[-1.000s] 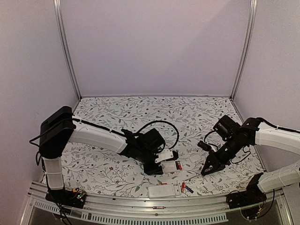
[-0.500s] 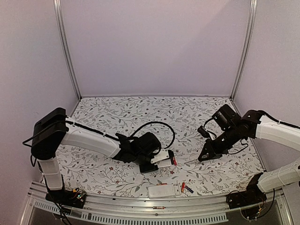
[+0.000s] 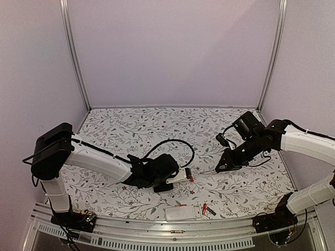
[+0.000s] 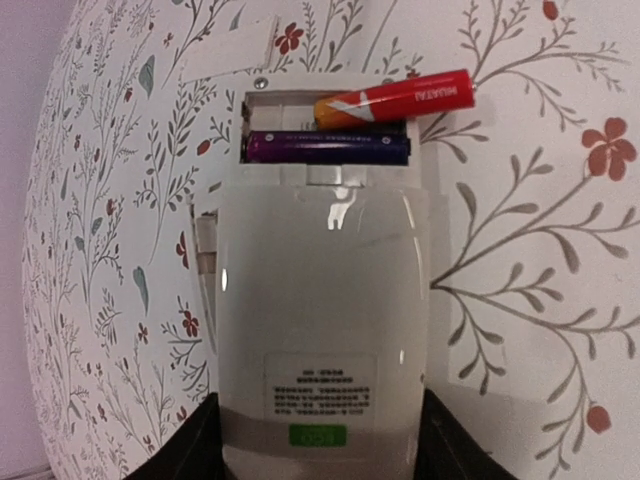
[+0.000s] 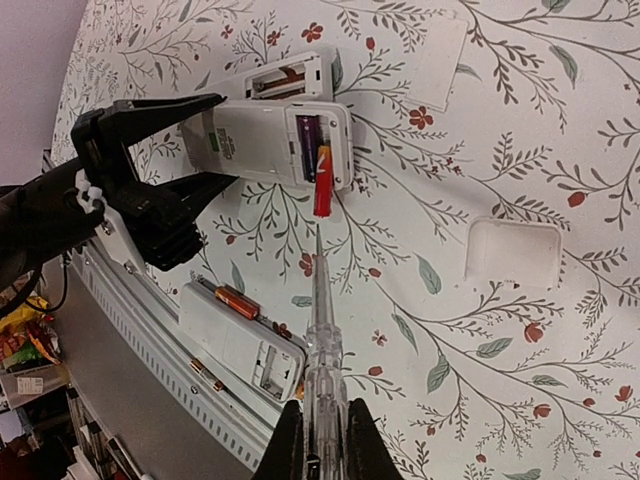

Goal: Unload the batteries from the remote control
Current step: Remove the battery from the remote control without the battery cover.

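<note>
Right fingers (image 5: pixel 288 450), clamped on the clear stick (image 5: pixel 322 330), have swung in toward the remote (image 4: pixel 320 300) gripped by the left fingers (image 5: pixel 150 112): red battery (image 4: pixel 395 100) tipped half out, purple battery (image 4: pixel 325 147) still seated.

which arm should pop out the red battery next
Right. The right gripper holds the clear stick, its tip pointing at the red battery, which sits tilted half out of its bay. The left gripper is busy clamping the remote.

My arms (image 3: pixel 99 157) are white shells with chunky black joints, black cables (image 3: pixel 172 140) looping off the wrists, left gripper (image 5: pixel 228 138) all black too.
</note>
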`<control>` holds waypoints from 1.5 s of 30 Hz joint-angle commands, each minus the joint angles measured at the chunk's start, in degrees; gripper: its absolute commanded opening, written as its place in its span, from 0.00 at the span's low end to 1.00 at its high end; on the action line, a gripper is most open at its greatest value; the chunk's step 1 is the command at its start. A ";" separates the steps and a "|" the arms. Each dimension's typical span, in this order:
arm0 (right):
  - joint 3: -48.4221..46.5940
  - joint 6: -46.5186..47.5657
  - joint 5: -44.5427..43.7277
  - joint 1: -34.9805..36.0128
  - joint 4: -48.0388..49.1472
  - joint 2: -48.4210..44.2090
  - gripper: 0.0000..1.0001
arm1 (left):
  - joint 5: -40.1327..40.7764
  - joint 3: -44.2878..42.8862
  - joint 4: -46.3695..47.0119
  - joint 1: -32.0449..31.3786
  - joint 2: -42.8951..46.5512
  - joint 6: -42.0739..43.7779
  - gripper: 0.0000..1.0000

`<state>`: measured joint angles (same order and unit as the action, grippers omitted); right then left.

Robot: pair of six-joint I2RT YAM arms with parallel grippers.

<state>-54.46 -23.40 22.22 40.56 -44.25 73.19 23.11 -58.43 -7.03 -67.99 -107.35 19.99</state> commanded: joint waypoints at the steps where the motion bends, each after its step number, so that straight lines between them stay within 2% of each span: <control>1: -1.20 0.04 -0.39 0.29 4.29 1.84 0.00 | 0.05 0.69 1.96 -0.31 2.27 0.43 0.16; 19: -2.39 2.74 0.00 0.84 12.05 12.91 0.00 | -3.14 0.95 1.25 -0.93 2.15 0.65 0.16; 25: -0.24 2.58 4.21 0.61 13.34 14.50 0.00 | -3.32 1.04 1.27 -0.95 2.13 0.66 0.16; 30: 5.03 1.59 15.64 -4.08 19.27 13.47 0.00 | -6.14 1.90 1.52 -0.93 3.11 0.90 0.16; 36: 8.29 1.71 23.38 -6.35 23.72 14.50 0.00 | -11.22 3.24 2.20 -0.84 5.32 1.18 0.16; 45: 8.76 1.83 25.69 -6.44 26.62 15.96 0.00 | -14.55 2.39 0.95 -0.67 4.28 0.62 0.16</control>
<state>-46.15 -21.82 43.90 34.06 -21.65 88.49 11.73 -55.33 -7.86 -68.25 -103.59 20.80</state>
